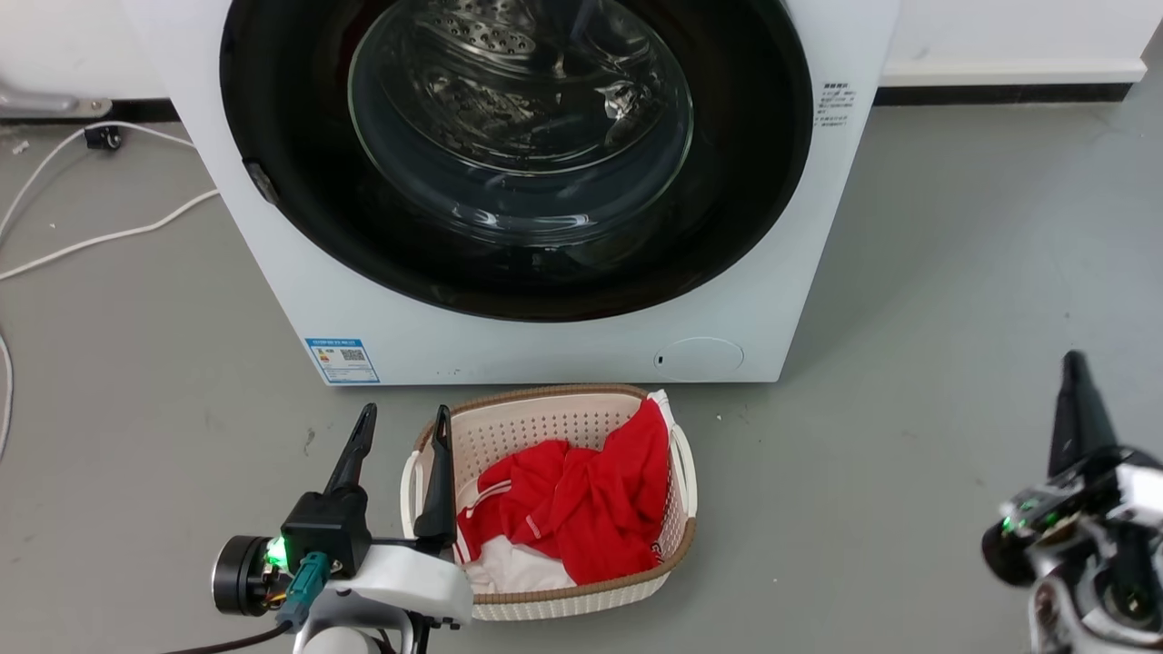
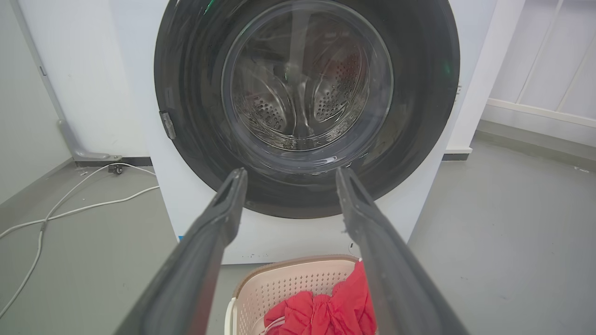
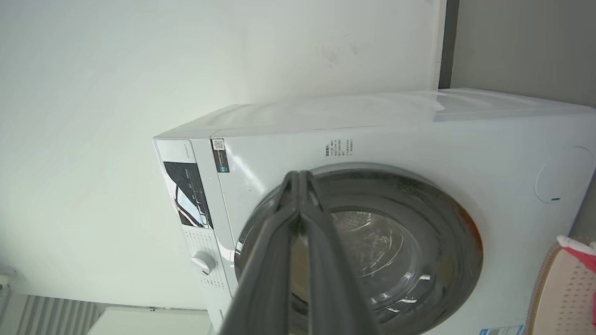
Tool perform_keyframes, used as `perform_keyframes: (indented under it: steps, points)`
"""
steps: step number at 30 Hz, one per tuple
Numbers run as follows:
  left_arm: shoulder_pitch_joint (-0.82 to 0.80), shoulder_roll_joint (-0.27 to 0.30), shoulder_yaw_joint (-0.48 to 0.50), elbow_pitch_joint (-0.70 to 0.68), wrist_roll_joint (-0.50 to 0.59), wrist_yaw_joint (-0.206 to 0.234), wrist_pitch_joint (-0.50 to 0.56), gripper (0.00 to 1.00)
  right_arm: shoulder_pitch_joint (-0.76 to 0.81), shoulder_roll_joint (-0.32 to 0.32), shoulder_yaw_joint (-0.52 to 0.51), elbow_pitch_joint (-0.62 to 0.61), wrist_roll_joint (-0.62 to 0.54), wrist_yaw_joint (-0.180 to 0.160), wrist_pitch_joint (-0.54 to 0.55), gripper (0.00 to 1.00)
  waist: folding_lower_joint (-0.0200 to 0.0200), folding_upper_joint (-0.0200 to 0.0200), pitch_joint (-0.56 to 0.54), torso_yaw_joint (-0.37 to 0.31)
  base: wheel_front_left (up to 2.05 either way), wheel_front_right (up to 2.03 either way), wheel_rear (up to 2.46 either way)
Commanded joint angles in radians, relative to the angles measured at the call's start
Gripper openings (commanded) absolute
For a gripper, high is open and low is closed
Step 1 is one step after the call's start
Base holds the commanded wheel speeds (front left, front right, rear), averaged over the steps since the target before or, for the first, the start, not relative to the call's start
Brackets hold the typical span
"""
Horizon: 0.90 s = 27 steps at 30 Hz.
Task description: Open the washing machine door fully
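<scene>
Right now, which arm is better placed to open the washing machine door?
Left. The left gripper, jaws open, faces the washing machine door; the right gripper is shut, off to the side.

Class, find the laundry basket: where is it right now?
In the head view the basket stands on the floor just in front of the washing machine, below its door, centre frame, with the left gripper by its left rim.
</scene>
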Motion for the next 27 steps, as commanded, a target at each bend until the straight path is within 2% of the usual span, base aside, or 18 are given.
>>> perform_keyframes:
  steps: [1,7,13,20,27]
  points:
    - [-0.012,0.001,-0.002,-0.005,0.003,0.003,-0.003,1.0,-0.033,-0.016,-0.013,0.013,0.024,0.0,0.014,0.0,-0.0001,0.0,0.013,0.003,0.0,0.0,0.0]
    - [-0.042,0.001,-0.004,-0.025,0.003,0.008,-0.003,1.0,-0.213,-0.102,-0.051,0.121,0.132,0.0,0.103,0.0,-0.0001,0.0,0.076,0.021,0.0,0.0,0.0]
    - [-0.081,0.001,-0.006,-0.042,-0.007,0.014,-0.003,1.0,-0.403,-0.198,-0.011,0.222,0.173,0.0,0.189,0.0,-0.0001,0.0,0.151,0.045,0.0,0.0,0.0]
    - [-0.127,0.001,-0.015,-0.056,-0.007,0.019,-0.003,1.0,-0.624,-0.3,0.101,0.357,0.16,0.0,0.302,0.0,-0.0001,0.0,0.23,0.068,0.0,0.0,0.0]
    - [-0.17,0.001,-0.037,-0.064,-0.01,0.021,-0.003,1.0,-0.85,-0.353,0.238,0.501,0.118,0.0,0.392,0.0,-0.0001,0.0,0.295,0.087,0.0,0.0,0.0]
